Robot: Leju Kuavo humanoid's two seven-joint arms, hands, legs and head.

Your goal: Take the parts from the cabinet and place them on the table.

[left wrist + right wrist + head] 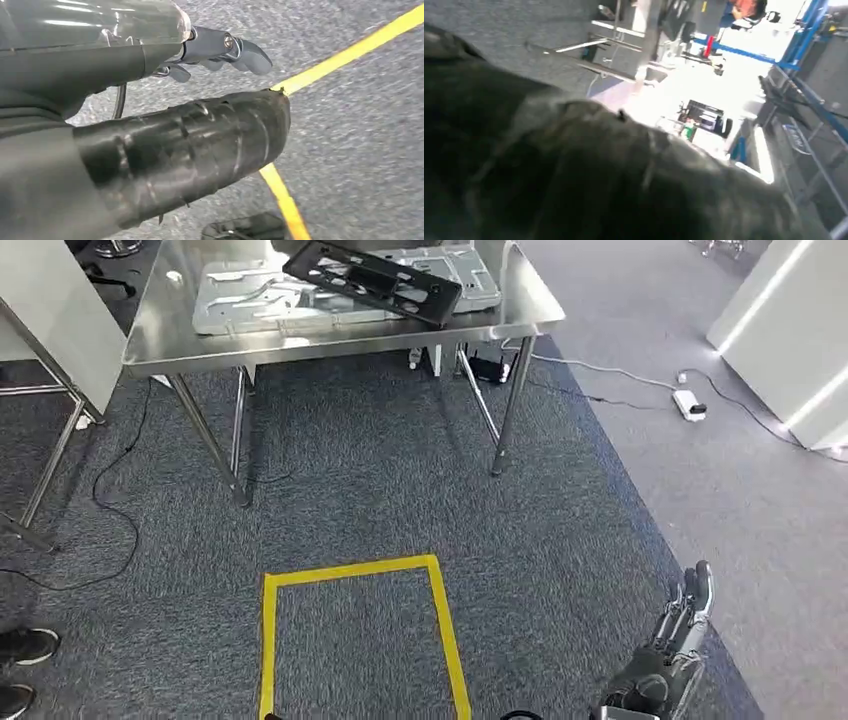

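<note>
Both hands hang empty: right hand (672,645) loosely extended, left hand (220,52) uncurled. Turn toward the cabinet; the long black perforated plastic panel (372,280) already lies on the steel table (160,340) ahead.

Head view looks down at carpet (400,480); wrist views sit close behind hands.

One steel table (150,345) stands well ahead of the right hand (672,645), carrying one black frame part (372,280) atop what looks like two grey metal panels (250,298). One yellow tape square (355,630) lies beside that hand, and two black shoes (22,665) farther off.
</note>
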